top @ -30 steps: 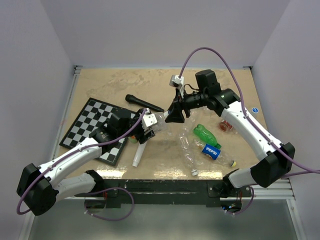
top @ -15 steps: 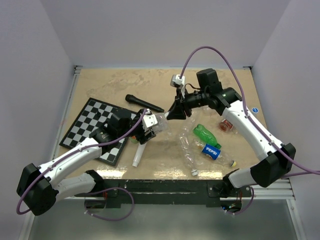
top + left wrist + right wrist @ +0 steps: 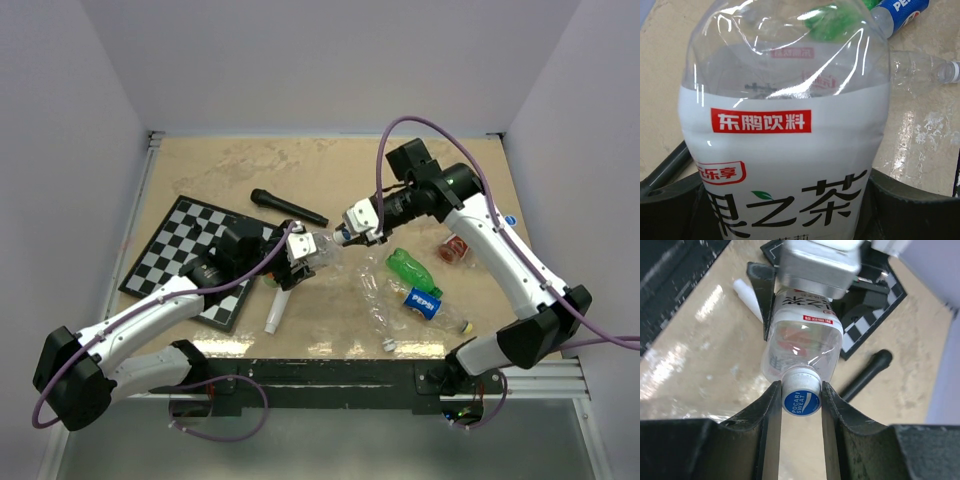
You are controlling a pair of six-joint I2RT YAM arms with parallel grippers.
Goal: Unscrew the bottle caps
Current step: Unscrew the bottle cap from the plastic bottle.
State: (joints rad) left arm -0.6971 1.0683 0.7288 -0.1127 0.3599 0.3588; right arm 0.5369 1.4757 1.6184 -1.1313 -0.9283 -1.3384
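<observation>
Crushed clear bottle (image 3: 375, 295): lies on its side on the table (image 3: 230, 170), close to the near edge and right of centre. A small white cap (image 3: 389, 346) shows at its near end.
White cylinder (image 3: 276, 310): lies near the front edge, just beside the near corner of the checkerboard (image 3: 170, 245).
Pepsi bottle (image 3: 423, 303): lies on its side with its blue label up, just beside the crushed clear bottle.
Green bottle (image 3: 408, 266): lies just beyond the Pepsi bottle, close to it.
Left gripper (image 3: 299, 253): its jaws stand partly apart, one finger pressed to each side of the tea bottle (image 3: 320, 247) over its white label, so the bottle's body is held.
Tea bottle: clear plastic with a white label bearing red and black Chinese print. It spans the gap between the two grippers, with its neck toward the right arm.
Cap (image 3: 801, 399): white-sided, with a blue top printed POCARI SWEAT. It sits on the tea bottle's neck near the middle of the table.
Right gripper (image 3: 801, 390): closed down narrow, with both black fingers touching opposite sides of the cap and the cap pinched between them.
Checkerboard: black and white, on the left side of the table, partly under the left arm.
Black microphone (image 3: 287, 207): lies beyond the grippers, at the checkerboard's far right corner.
</observation>
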